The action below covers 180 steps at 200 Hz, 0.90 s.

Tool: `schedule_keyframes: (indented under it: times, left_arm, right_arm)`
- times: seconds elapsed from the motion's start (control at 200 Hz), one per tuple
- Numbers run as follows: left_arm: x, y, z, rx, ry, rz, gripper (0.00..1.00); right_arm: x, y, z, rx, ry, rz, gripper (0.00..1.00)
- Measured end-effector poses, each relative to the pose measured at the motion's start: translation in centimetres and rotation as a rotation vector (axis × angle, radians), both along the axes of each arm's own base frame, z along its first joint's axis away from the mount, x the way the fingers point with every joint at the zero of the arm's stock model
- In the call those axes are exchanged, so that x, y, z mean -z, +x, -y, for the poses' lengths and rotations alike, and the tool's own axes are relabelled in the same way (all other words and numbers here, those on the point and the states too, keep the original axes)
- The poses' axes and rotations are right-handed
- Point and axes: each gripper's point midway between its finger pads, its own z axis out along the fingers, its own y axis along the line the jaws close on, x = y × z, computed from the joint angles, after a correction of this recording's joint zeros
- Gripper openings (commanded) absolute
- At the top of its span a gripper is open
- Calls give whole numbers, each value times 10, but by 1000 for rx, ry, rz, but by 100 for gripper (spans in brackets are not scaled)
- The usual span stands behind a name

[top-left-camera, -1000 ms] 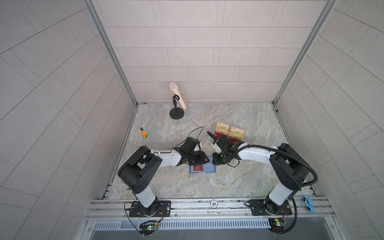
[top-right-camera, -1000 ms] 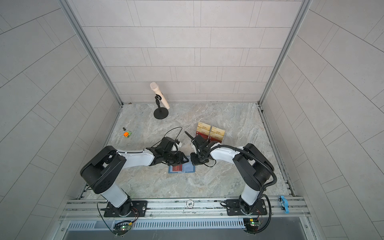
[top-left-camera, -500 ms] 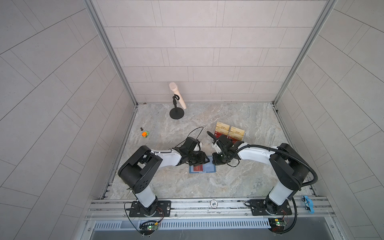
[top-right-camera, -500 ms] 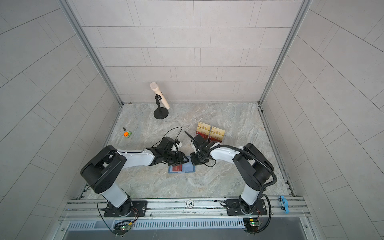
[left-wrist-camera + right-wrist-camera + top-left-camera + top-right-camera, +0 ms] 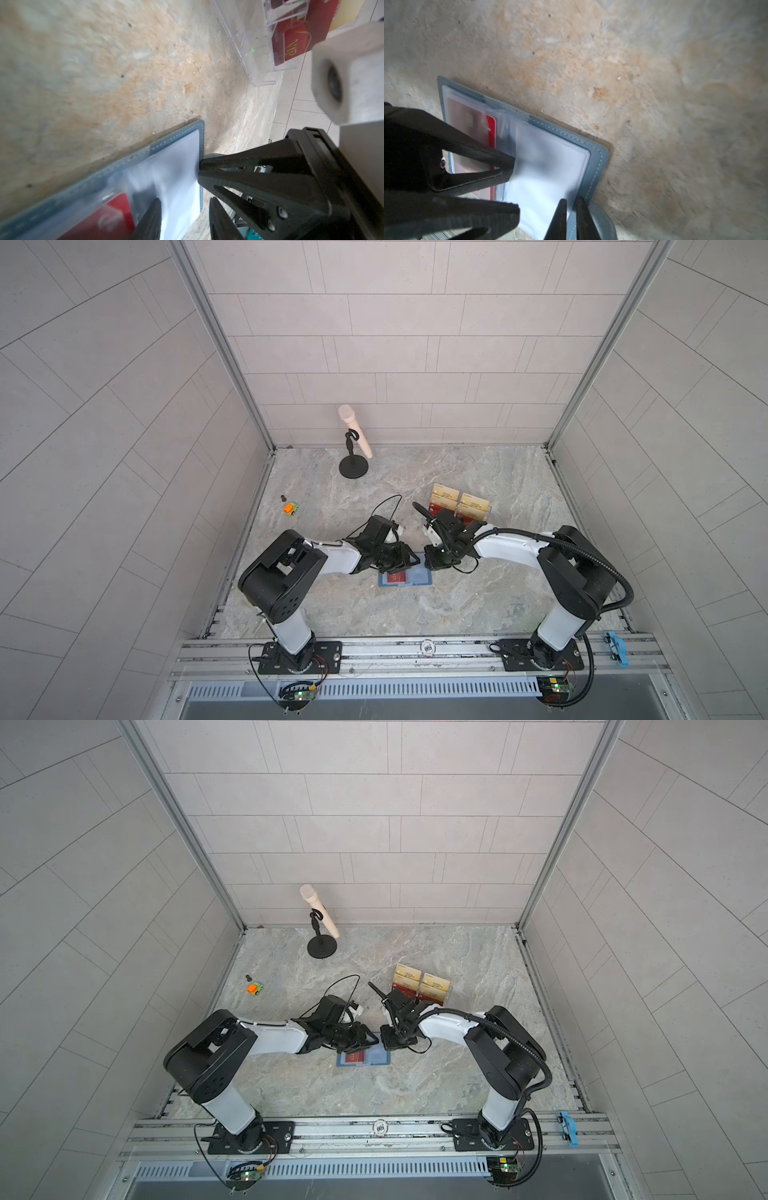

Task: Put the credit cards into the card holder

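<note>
In both top views, the slate-blue card holder [image 5: 420, 577] [image 5: 379, 1057] lay open and flat on the marble tabletop [image 5: 457, 605], between the two arms. A red credit card [image 5: 395, 577] sat in its left half. The left end effector [image 5: 409, 565] hung over the holder's far edge near the fold, and the right end effector [image 5: 436, 565] was at the far right corner. Behind them stood a clear acrylic stand [image 5: 487, 512] holding pale gold cards [image 5: 446, 494] and more red ones. A microphone on a round stand [image 5: 353, 468] stood at the back, left of centre, and a small toy car [image 5: 291, 509] stood well apart to the far left.

In the left wrist view, the holder's stitched blue edge [image 5: 176, 134] framed a clear plastic sleeve [image 5: 182, 166], with the red card [image 5: 116, 212] tucked into the sleeve beside it. Black fingers [image 5: 259, 176] of the right end effector met the holder's outer edge. In the acrylic stand [image 5: 249, 52] leaned the remaining credit cards [image 5: 291, 47], their gold "VIP" lettering readable.

In the right wrist view, the right end effector [image 5: 571, 201] was pinched nearly closed on the card holder's outer edge [image 5: 596, 160], beside the strap. The left end effector's fingers [image 5: 477, 158] stood clearly apart, gripping nothing, one tip resting on a clear sleeve at the fold. The credit card [image 5: 492, 128] showed through its sleeve.
</note>
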Motion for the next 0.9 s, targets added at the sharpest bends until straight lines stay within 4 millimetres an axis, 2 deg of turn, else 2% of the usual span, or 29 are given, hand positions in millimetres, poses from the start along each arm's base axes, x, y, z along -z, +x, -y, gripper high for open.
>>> schedule_keyframes:
  times: [0.486,0.901]
  left_arm:
    - [-1,0,5,-33,-77,-32,29]
    - [8,-2,1,-36,-54,-51,7]
  right_arm:
    - [0,2,-2,-5,-5,2,14]
    - [0,2,-1,-4,-10,3,14]
